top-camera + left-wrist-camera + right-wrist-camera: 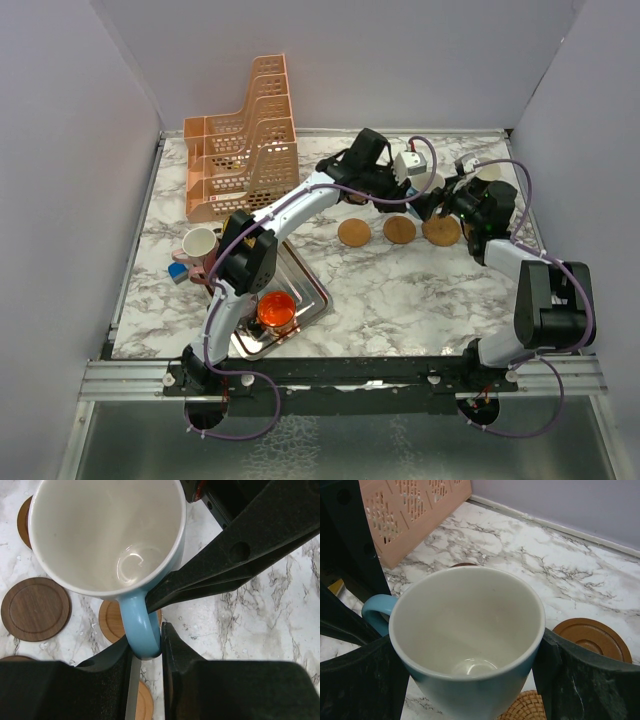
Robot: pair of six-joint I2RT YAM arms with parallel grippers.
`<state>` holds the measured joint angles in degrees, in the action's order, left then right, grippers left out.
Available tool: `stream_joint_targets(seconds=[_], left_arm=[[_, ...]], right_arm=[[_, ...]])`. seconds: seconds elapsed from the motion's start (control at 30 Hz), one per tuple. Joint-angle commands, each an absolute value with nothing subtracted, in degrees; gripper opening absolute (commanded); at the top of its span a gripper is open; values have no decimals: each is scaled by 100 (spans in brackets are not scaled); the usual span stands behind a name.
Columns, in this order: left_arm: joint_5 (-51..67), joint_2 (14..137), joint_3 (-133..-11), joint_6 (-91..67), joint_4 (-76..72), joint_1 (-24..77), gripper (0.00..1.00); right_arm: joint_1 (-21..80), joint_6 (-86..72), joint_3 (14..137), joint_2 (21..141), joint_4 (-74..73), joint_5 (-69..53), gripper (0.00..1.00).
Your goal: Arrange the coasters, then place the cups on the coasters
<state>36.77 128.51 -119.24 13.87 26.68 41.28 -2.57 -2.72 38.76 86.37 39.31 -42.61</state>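
Blue cup point(465, 630): my right hand point(470, 672) clamps body, spread wide; my left hand point(146, 642) pinches handle, nearly closed. Secure handle grip before right lets go.

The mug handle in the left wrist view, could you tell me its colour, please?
The handle is light blue, clearest in the left wrist view.

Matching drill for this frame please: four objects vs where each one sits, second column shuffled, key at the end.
1. light blue cup
2. orange cup
3. white cup
4. peach rack

a. back left of the table
b. on the silver tray
c. body in the right gripper, handle in the left gripper
d. at the table's left edge

Pairs: 1-c, 2-b, 3-d, 4-a
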Motion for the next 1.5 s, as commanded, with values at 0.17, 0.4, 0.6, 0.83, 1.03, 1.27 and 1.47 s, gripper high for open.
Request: stream_joint_targets(seconds=[0.17, 0.4, 0.6, 0.83, 1.03, 1.27, 1.47], left_arm=[[3103, 12771, -11939, 1547, 2393, 3961, 0], [3110, 12780, -11929, 1426, 2383, 3901, 0], [2894, 12834, -11935, 1306, 2371, 3861, 0], [2859, 12937, -12039, 866, 2345, 3772, 0], [2812, 12994, -12062, 593, 2327, 3771, 0], [2604, 13067, -12138, 263, 2327, 3771, 0], [2617, 13164, -12176, -93, 2309, 3769, 0]], right_arm=[[-141, 97, 4022, 8350, 3311, -4483, 50], [-141, 171, 4259, 8418, 2715, -4589, 60], [-141, 135, 4274, 8384, 2448, -4586, 65], [-141, -270, 4220, 8292, 2500, -4528, 76], [-96, -417, 4341, 8393, 2283, -4262, 79], [20, -719, 4507, 8454, 1935, -4019, 84], [250, -927, 4745, 8517, 1402, -3375, 85]])
